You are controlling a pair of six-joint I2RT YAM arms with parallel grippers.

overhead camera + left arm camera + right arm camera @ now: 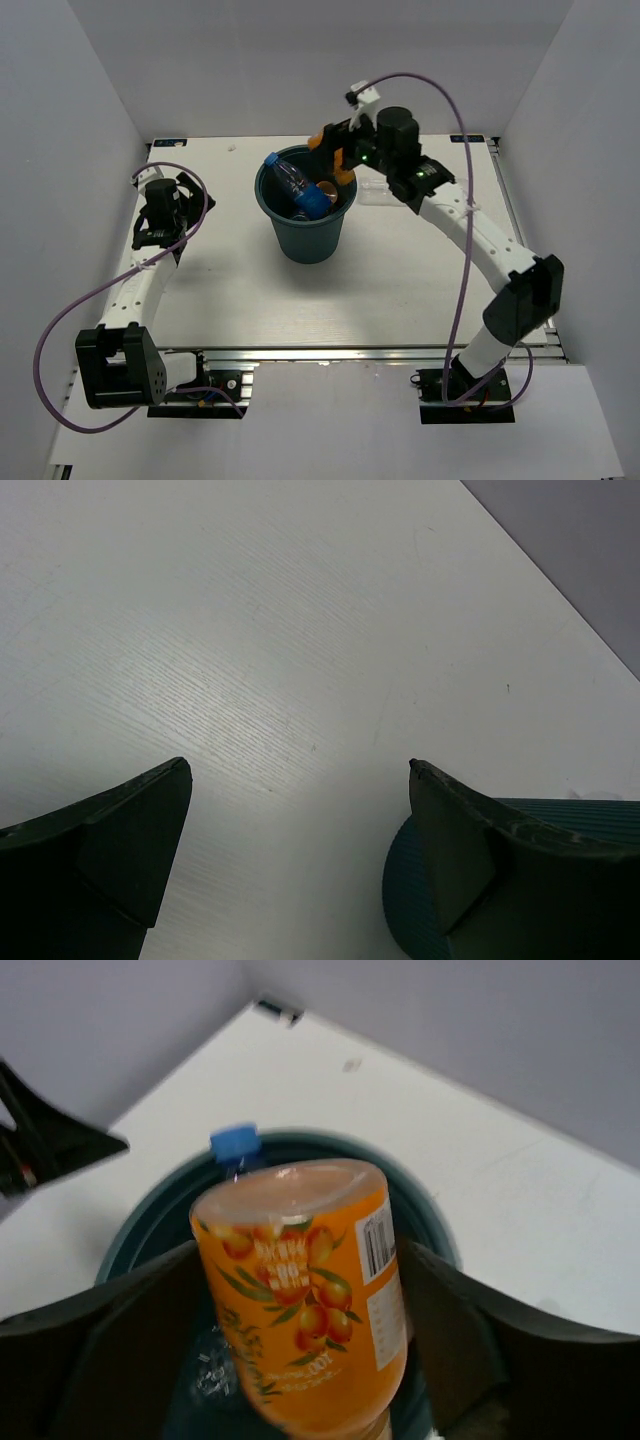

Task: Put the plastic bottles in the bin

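The dark teal bin (276, 218) stands mid-table. In it lie a clear bottle with a blue label (293, 184) and something orange (325, 189). My right gripper (338, 155) is opening around an orange bottle (300, 1290), base up over the bin's rim (442, 1235). A blue cap (235, 1143) and a clear bottle (213, 1372) show in the bin below it. A clear, unlabelled bottle (374, 190) seems to lie on the table just right of the bin. My left gripper (158, 233) is open and empty (298, 763), left of the bin's base (400, 900).
White walls close in the table on the left, back and right. My left arm (40, 1130) shows at the left edge of the right wrist view. Purple cables loop off both arms.
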